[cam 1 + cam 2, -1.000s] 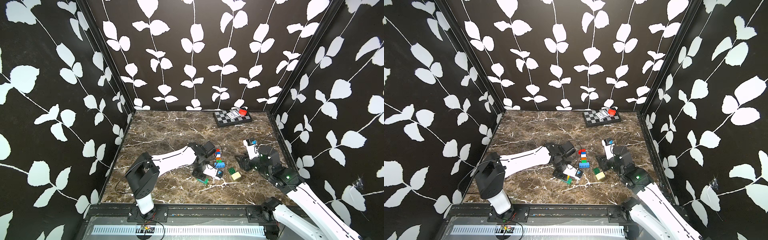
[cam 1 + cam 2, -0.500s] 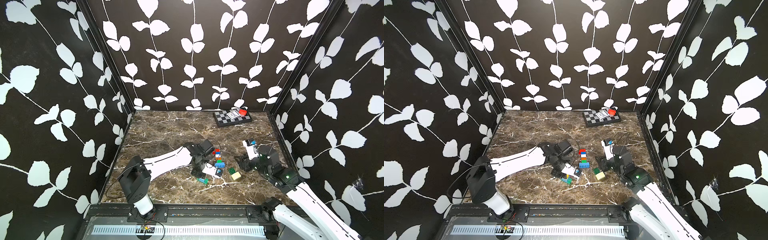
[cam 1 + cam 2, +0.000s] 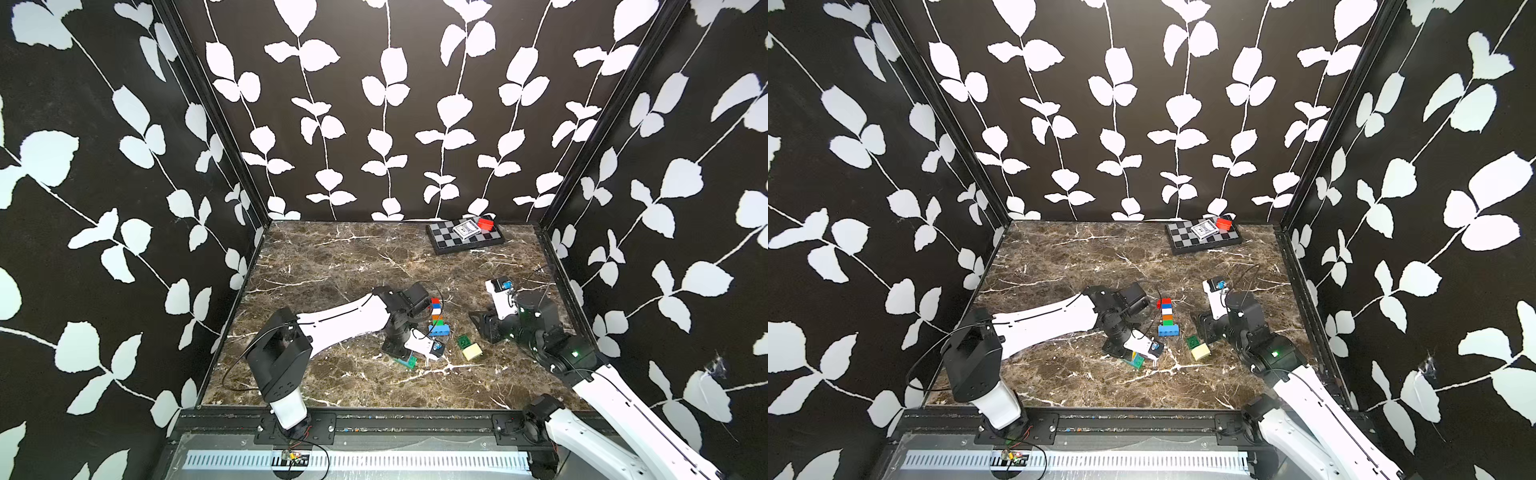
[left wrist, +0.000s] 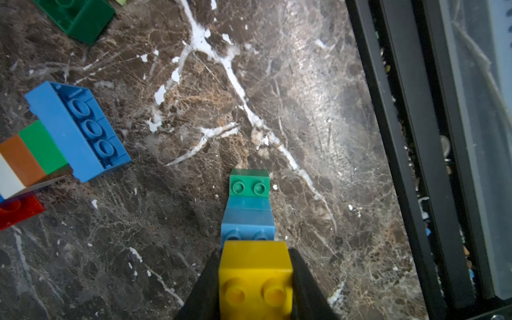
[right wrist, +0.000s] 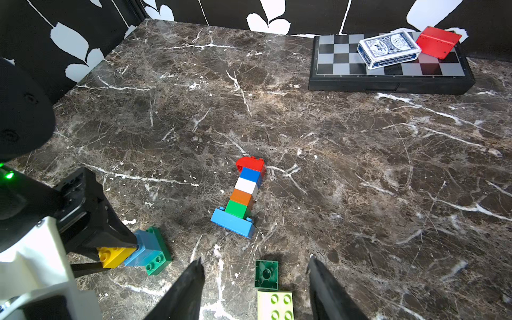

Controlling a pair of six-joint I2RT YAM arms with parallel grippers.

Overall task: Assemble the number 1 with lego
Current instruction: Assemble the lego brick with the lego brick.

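MOVED: the left arm's rear joint has swung slightly. The left gripper (image 4: 256, 266) and its load sit almost where they were. The right arm has not moved.

ITEM 1, figure (image 5: 243, 194): red, blue, white, orange and green bricks in a line on a blue oblong foot. It lies flat mid-table (image 3: 332, 257) and already reads as a 1.

ITEM 2, stack (image 4: 249, 216): yellow, light blue, green. The left gripper is clamped on the yellow end. The green end is down near the table, contact unclear. The stack is just beside the figure's foot, apart from it.

ITEM 3, green brick (image 5: 266, 274), underside up, and cream brick (image 5: 275, 304): close together, loose on the table. The right gripper (image 5: 255, 260) is poised by them, jaws apart, empty.

STATUS: the digit is likely built. The stack and two loose bricks are unplaced, and whether they belong to it cannot be told.
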